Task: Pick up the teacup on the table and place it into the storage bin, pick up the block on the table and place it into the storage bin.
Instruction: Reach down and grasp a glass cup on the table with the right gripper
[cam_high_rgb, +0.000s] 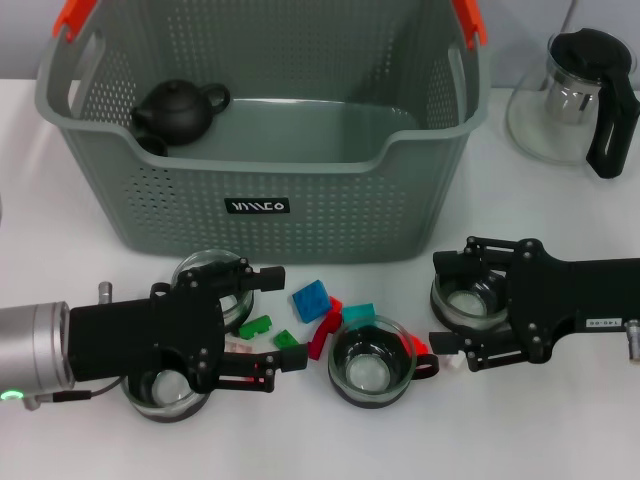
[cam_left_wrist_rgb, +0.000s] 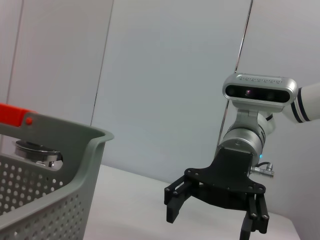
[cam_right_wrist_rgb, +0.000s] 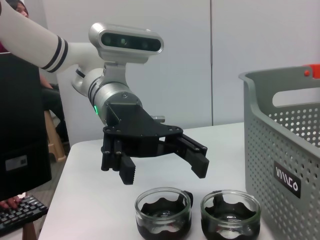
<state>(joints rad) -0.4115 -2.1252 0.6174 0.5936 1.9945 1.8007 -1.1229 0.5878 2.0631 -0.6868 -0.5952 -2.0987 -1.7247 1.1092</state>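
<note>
Teacups (cam_high_rgb: 372, 362) sit partly hidden under both spread pincers, left (cam_high_rgb: 270, 325) and right (cam_high_rgb: 445, 310).

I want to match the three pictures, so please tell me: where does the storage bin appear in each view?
Head view: the storage bin fills the upper middle, behind the glass cups.
Left wrist view: only its corner, nearer than the right end effector.
Right wrist view: its labelled wall, beside two glass cups.
Shared landmark: the orange-red handle tab.

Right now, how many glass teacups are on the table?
4: two under the left hand, at and; one in the middle; one under the right hand, at.
</note>
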